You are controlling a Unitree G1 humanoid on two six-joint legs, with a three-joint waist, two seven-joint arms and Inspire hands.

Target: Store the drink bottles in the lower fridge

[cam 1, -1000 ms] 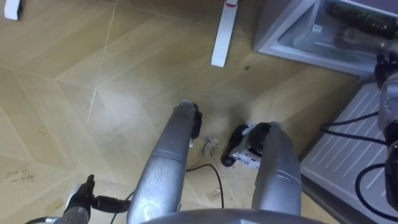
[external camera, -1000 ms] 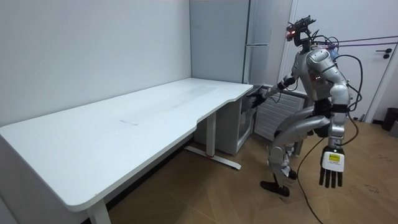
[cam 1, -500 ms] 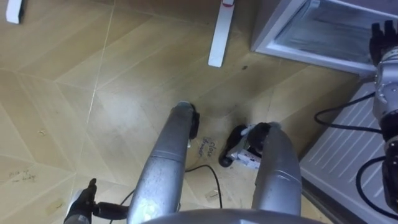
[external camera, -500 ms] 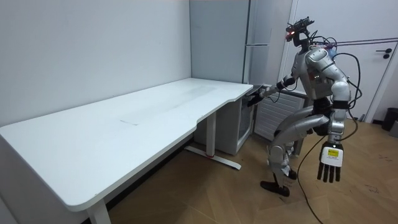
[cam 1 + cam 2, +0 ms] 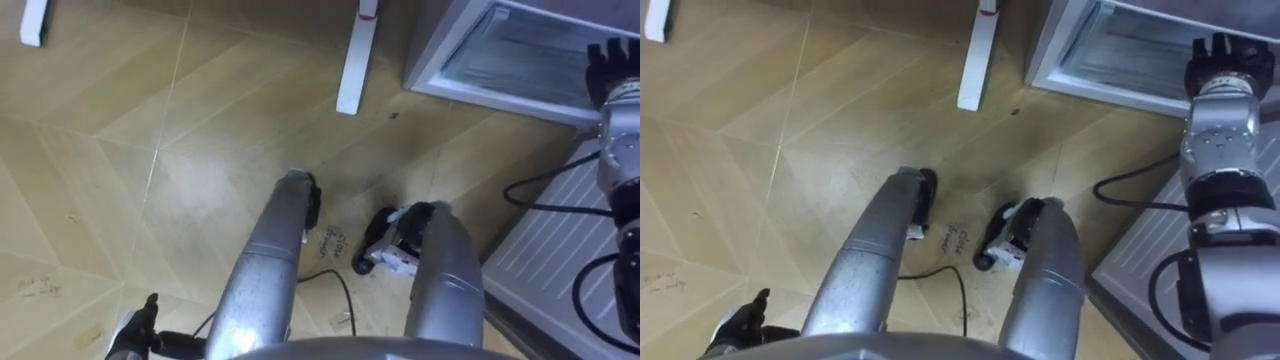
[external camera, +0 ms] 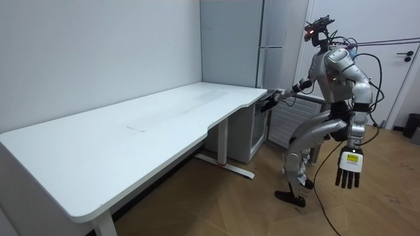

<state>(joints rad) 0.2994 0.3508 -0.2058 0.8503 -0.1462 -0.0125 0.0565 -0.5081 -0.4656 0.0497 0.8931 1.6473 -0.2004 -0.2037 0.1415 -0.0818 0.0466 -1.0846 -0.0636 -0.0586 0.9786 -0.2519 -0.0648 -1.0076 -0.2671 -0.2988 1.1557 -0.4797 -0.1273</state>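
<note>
Wood floor point(image 5: 150, 150) lies beneath me, and I stand at the end of the white surface point(image 6: 131, 124), turned toward the fridge. Nearest, at 7 o'clock, my left hand point(image 6: 348, 172) hangs at my side, fingers straight and a little spread, carrying nothing. Further out, at 12 o'clock, is the surface's white foot point(image 5: 352, 70). At 1 o'clock the lower fridge point(image 5: 440, 60) stands open, with its ribbed white door point(image 5: 560, 230) swung out at 4 o'clock. My right hand point(image 5: 1220, 62) is stretched out to the compartment's front edge at 2 o'clock. I cannot tell from here whether it touches the edge, but it is not closed on anything. I cannot make out the drinks either.

I judge the step in hand to be work at the opened compartment, with the drinks already loaded and their drawer pushed in. The next move, as I read it, calls for drawing the right arm back between frame and door without knocking either, then shutting the fridge door.
</note>
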